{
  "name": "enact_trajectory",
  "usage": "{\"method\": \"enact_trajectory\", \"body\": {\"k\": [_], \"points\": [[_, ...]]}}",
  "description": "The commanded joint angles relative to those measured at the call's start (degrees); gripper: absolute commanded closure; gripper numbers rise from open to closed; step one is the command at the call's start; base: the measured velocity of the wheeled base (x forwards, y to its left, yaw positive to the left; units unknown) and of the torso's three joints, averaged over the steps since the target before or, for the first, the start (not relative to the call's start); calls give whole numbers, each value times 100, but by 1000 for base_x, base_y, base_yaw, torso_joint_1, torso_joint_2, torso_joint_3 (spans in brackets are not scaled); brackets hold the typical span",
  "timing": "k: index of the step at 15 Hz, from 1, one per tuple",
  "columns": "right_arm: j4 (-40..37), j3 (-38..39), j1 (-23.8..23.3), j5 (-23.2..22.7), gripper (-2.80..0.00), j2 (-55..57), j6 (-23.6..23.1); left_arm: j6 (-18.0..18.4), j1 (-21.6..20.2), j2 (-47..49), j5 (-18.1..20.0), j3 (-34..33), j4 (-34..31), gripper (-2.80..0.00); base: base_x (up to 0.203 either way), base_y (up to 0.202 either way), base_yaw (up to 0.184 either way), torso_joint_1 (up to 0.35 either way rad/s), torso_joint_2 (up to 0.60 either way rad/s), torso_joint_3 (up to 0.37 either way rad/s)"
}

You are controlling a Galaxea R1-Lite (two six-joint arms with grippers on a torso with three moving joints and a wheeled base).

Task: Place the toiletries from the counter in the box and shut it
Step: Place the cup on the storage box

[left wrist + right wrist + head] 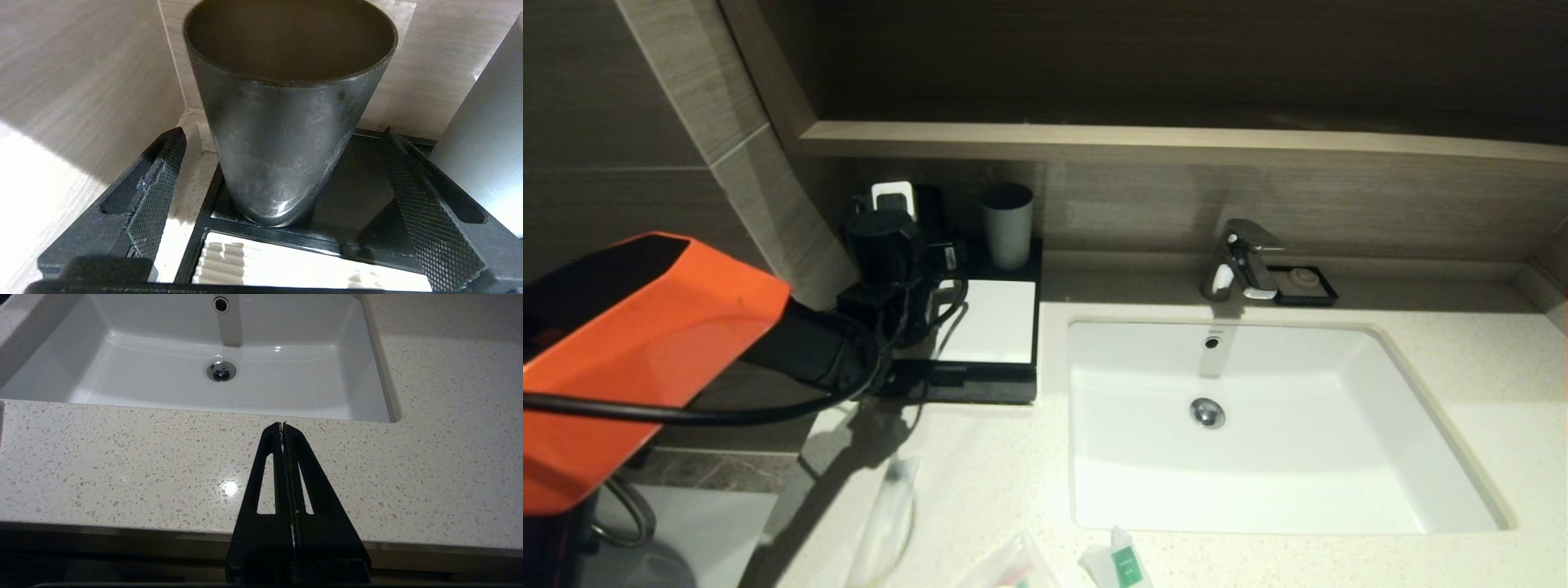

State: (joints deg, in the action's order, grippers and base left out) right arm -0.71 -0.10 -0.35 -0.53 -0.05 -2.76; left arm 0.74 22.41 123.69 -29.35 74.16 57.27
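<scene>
The box (992,320), black with a white top panel, stands at the counter's (1462,367) back left. My left gripper (889,233) reaches over its rear part. In the left wrist view the left gripper (282,134) is open, with one finger on each side of a dark cup (286,122) standing on the box's black back section (355,196); neither finger touches the cup. Three toiletries lie at the counter's near edge: a long thin sleeve (886,523), a clear pouch (1009,567) and a white sachet with a green label (1121,563). My right gripper (282,424) is shut and empty over the counter's front edge (122,465).
A grey cup (1007,224) stands on the box beside the dark one, and shows in the left wrist view (486,155). The white basin (1258,441) fills the right half. A faucet (1241,261) and a black soap dish (1305,284) sit behind it. A wooden ledge (1176,143) runs above.
</scene>
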Motion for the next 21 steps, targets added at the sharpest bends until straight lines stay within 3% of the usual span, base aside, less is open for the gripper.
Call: {"method": "enact_trajectory", "body": {"k": [1, 21], "points": [[0, 1, 0, -8, 0, -4, -6, 1, 1, 110, -19, 90, 23, -280, 0, 0, 0, 0, 0, 0], [0, 1, 0, -1, 0, 4, -6, 5, 9, 343, -19, 689, -214, -280, 0, 0, 0, 0, 0, 0]]}}
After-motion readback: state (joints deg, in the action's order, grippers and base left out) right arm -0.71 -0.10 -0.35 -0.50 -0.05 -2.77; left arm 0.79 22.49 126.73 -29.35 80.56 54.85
